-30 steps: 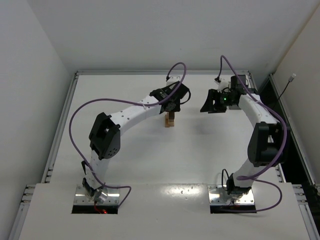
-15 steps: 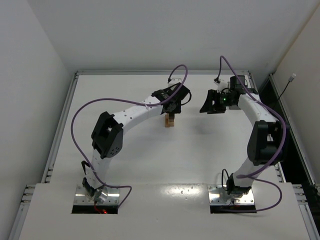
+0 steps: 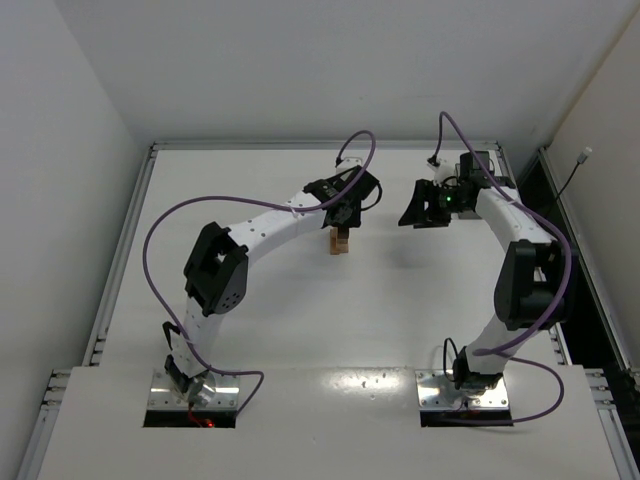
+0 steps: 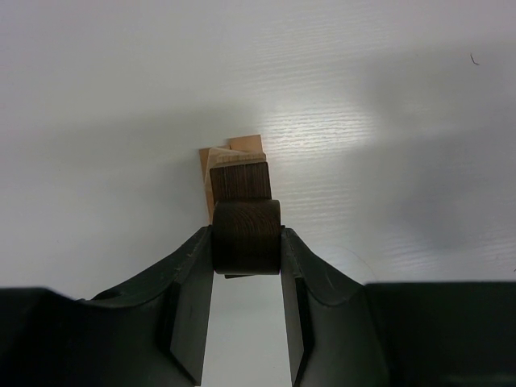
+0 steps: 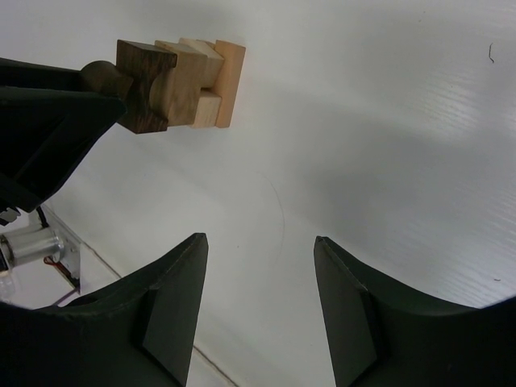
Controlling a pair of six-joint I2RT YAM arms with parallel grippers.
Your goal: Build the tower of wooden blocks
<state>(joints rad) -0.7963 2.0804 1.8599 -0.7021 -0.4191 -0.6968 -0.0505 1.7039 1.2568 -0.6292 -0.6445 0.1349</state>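
From the top view, the tower (image 3: 341, 242) is standing upright on the bench (image 3: 250, 320), a narrow little column toward the far middle. The left tool (image 3: 345, 216) is hanging right over its top, so the left arm is the nearer one by a lot. The right tool (image 3: 420, 213) is sitting well apart, off to the tower's right, pointing across at it.

In the left wrist view, the left tool is pinching a dark rounded block (image 4: 246, 235) between its two fingers. Looking straight down the tower's long axis, a dark cube (image 4: 240, 181) is lying just beyond the held piece, with the tan blocks (image 4: 234, 150) peeking out underneath, a bit twisted against each other. So the held block is lining up pretty much over the stack, maybe slightly to the near side.

In the right wrist view, the right tool (image 5: 258, 239) is about half open with nothing in between. The tower is showing side-on up in the corner, and the rounded block looks like it's touching the dark cube's top, or just about. Hard to say for sure. Guessing the next bit is all about letting go straight, without nudging that crooked stack.
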